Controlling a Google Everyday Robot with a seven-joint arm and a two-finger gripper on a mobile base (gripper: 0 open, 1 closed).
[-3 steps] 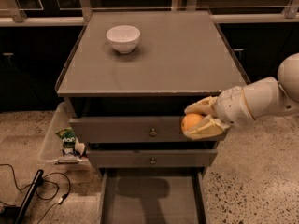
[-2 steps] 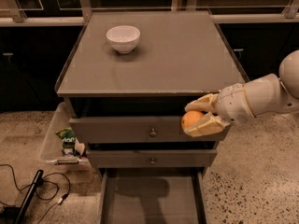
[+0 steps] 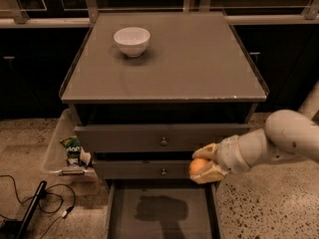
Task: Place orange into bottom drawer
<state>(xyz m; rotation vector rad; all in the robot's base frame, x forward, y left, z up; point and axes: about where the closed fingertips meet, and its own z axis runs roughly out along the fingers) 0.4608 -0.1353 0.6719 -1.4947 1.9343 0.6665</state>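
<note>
Now lower, hand (image 3: 206, 166) with orange (image 3: 198, 166) just above bottom drawer (image 3: 160, 214).

A: On cabinet top (image 3: 199, 63)?
B: 1 bowl (image 3: 132, 40), rear left.
A: In front?
B: 1 gripper (image 3: 200, 164), orange (image 3: 198, 167) clasped in it, before the middle drawer's (image 3: 139, 170) right end, above the open bottom drawer's (image 3: 124, 219) right wall.

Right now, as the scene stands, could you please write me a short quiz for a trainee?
1. True or false: the end effector, in front of the right end of the middle drawer, is shut on the orange.
2. The bottom drawer is: A) pulled open, B) shut, C) taken out.
3. Fill in: the white bowl stands on the ____ of the cabinet.
Key: 1 true; 2 A; 3 top.
</note>
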